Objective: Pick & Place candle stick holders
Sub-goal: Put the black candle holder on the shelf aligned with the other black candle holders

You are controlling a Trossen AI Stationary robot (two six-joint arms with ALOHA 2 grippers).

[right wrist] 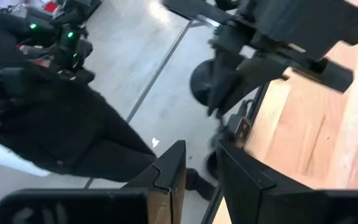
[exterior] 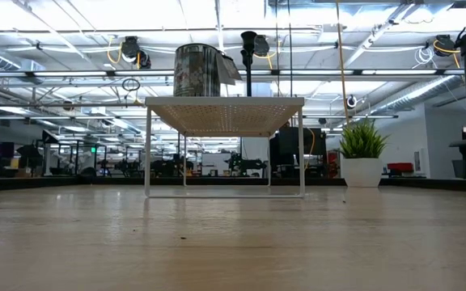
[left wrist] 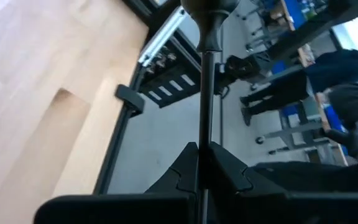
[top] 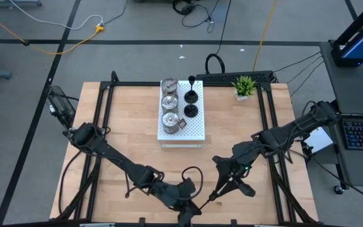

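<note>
My left gripper (top: 194, 206) is near the table's near edge, shut on a black candle stick holder (top: 214, 192), whose thin stem (left wrist: 205, 93) runs out ahead to a wider end (left wrist: 207, 9). My right gripper (top: 235, 184) is open just beside that wider end (right wrist: 204, 81) and holds nothing (right wrist: 201, 165). Three silver cups (top: 169, 102) and two black holders (top: 191, 104) stand upright on the white perforated board (top: 197, 132). My left gripper pinches the holder's thin stem (left wrist: 204, 138) between its two fingers. The stem lies along the fingers and sticks straight out from between their tips, toward the table's right and a little far. The holder is lifted clear of the table.
The board stands on thin legs (exterior: 146, 153) at the table's far middle. A small green potted plant (top: 244, 86) stands at the far right. People stand beyond the table's near edge (left wrist: 328, 68). Bare wood (top: 125, 139) lies between the board and the arms.
</note>
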